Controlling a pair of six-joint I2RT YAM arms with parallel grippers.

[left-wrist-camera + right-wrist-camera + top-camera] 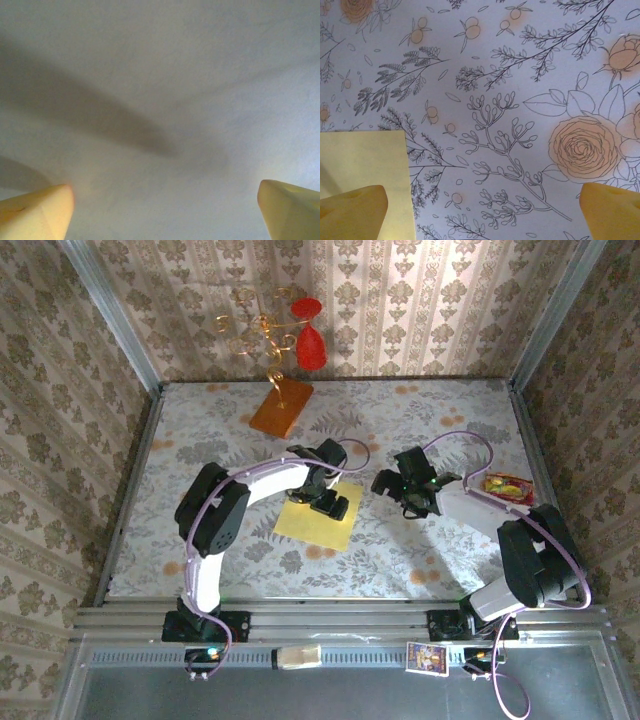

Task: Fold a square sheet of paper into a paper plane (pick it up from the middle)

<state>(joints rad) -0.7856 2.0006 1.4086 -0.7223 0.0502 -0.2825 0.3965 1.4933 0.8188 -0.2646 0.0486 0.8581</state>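
Down at the near edge, on the metal rail (340, 625) between the two arm bases, lie a small whitish block (298, 656) and a printed card (427, 657); both are too small to read.

Just beyond, the square sheet of paper (320, 523) lies flat on the floral tablecloth (450, 550), left of centre and turned slightly askew. No crease can be made out on it. The left gripper (333, 504) stands over the sheet's far half and hides that part. In the left wrist view its two yellow fingertips (35, 212) sit at opposite bottom corners, spread wide over a pale, blurred surface crossed by a soft shadow. That surface is too close and too out of focus to name. Whether the tips touch the paper cannot be told.

The right gripper (392, 486) hangs just right of the sheet, apart from it. Its wrist view shows the yellow fingertips (350, 212) likewise spread wide above the cloth's (485, 75) roses and sprigs. One corner of the sheet (365, 160) enters at lower left, partly covered by the left fingertip and cut off by the frame.

Further right, near the table's edge, lies a bright snack packet (508, 486), partly behind the right arm. At the far side an orange-brown slab (281, 406) bears curled gold wire (255, 325) with red ornaments (310, 345).
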